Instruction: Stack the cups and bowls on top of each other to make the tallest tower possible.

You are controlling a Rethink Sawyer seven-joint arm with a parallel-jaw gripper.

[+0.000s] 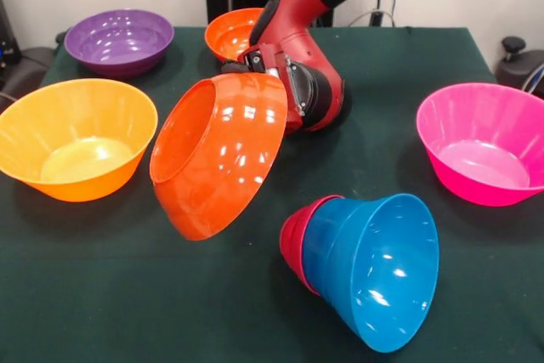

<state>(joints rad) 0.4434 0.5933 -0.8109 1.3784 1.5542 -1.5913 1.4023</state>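
My gripper (265, 82) is at the rim of a mid-sized orange bowl (223, 155) and holds it tipped on edge, opening turned right, over the middle of the table. The bowl hides the fingertips. In front of it the tower (365, 265) lies on its side: a blue bowl (378, 269) nested over a red piece (293, 240), opening toward the front right. I cannot tell whether the red piece is a cup or a bowl. A second orange bowl (231, 33) stands behind the arm. The light blue cup is out of view.
A purple bowl (119, 40) stands at the back left. A large yellow-orange bowl (76, 138) stands at the left edge. A large pink bowl (484, 142) stands at the right edge. The table (127, 295) has a dark green cloth.
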